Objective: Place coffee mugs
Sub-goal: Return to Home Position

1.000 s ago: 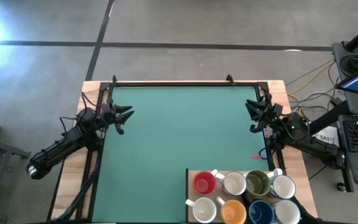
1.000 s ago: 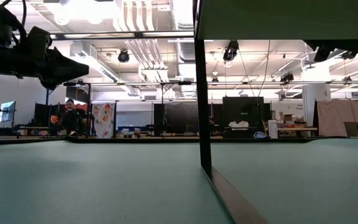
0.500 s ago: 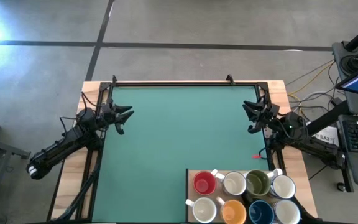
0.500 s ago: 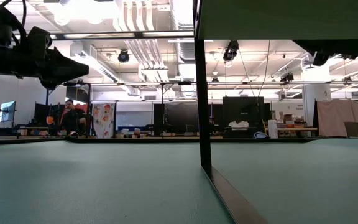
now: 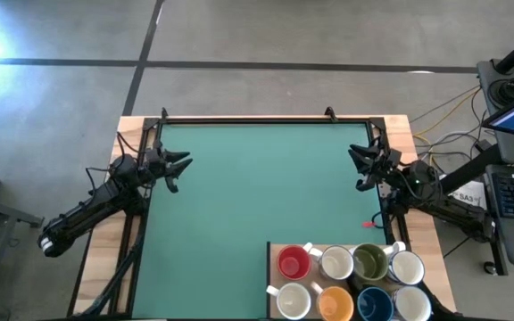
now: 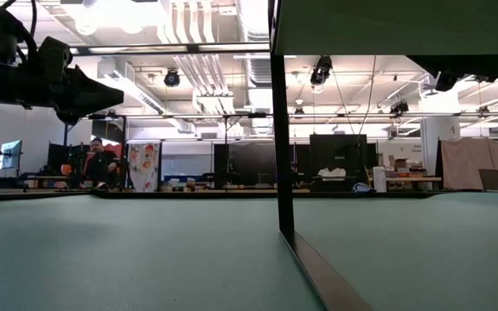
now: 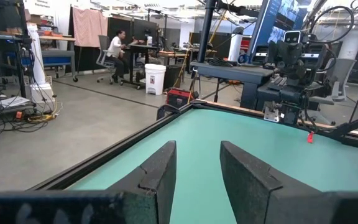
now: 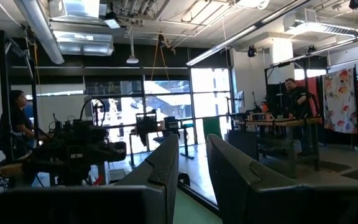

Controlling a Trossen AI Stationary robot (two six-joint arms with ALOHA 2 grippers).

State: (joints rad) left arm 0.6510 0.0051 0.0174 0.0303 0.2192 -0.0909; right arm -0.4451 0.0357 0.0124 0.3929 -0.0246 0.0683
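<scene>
High view: the eight coffee mugs [image 5: 337, 264] stand in two rows of four on the shelf top [image 5: 273, 257], at the lower right corner of the green table [image 5: 257, 187]. The left gripper [image 5: 178, 169] hangs at the table's left edge and the right gripper [image 5: 357, 168] at the right edge. Both have their fingers apart and hold nothing, and wide green surface lies open between them. Low view: the shelf's dark post [image 6: 282, 130] stands on the mat, with flat mat on both sides. Left wrist view: fingers spread, the dark table rim [image 7: 129, 140] runs ahead. Right wrist view: fingers spread, the other arm far across.
</scene>
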